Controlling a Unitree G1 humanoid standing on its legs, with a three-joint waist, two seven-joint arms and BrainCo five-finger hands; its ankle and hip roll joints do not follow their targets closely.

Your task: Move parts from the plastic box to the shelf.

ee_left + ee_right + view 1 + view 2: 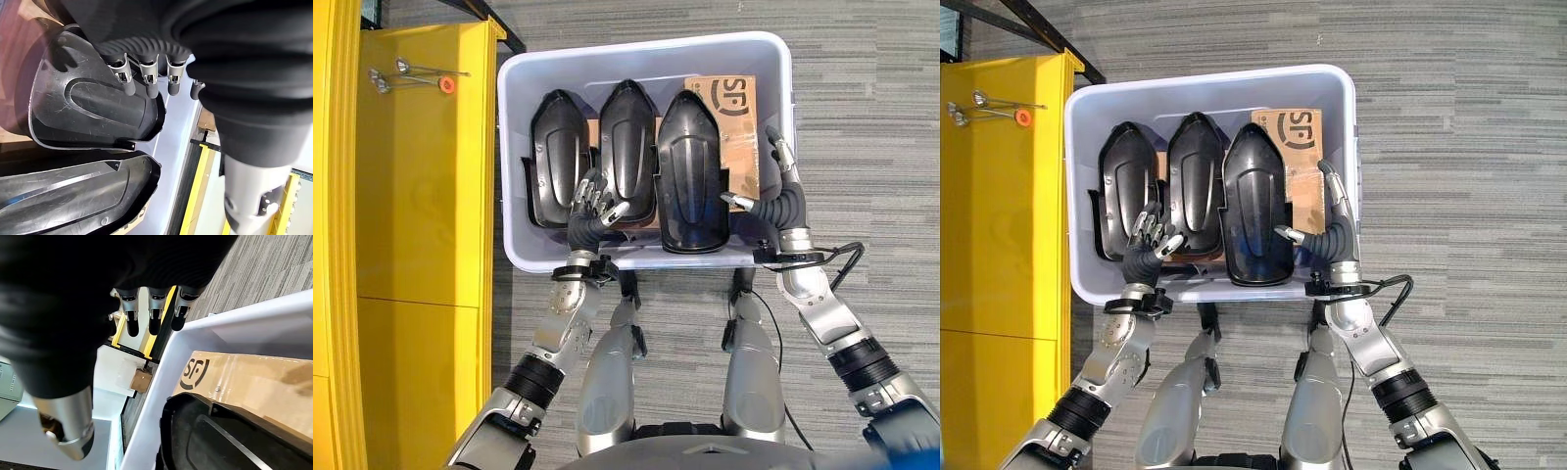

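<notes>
Three black moulded parts stand side by side in the pale plastic box, a cardboard sheet beneath them; the left hand hovers, fingers relaxed, between the two leftmost parts; the right hand, fingers straight, grips nothing at the box's right wall; the yellow shelf stands just left.

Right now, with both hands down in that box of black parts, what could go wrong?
The three black parts lie packed edge to edge in the plastic box, so lifting one may drag its neighbour. The left hand rests over two parts at once, and could grip the wrong one. The right hand sits close to the box wall and could snag it.
</notes>
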